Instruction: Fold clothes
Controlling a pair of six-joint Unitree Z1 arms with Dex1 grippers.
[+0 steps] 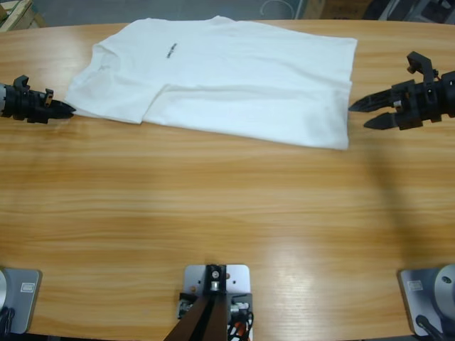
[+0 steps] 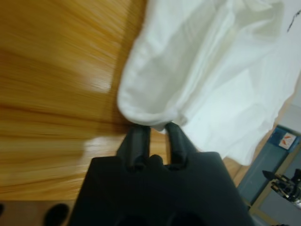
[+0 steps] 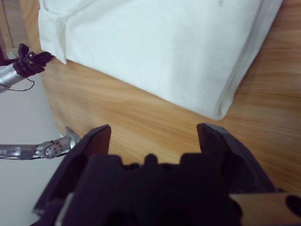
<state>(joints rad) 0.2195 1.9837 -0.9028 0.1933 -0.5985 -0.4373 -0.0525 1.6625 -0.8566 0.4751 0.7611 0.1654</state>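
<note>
The table (image 1: pixel 213 213) filled most of the high view, its far corners cut off. The T-shirt (image 1: pixel 227 78) lay on the far half, already folded lengthwise, with a small dark mark (image 1: pixel 170 51) too small to read. The right gripper (image 1: pixel 370 114) sat just beside the shirt's hem end, jaws spread wide and apart from the cloth. The left gripper (image 1: pixel 67 109) met the sleeve (image 1: pixel 106 106) edge, jaws narrow; whether they pinched any fabric was hidden under the sleeve's rolled edge in the left wrist view.
</note>
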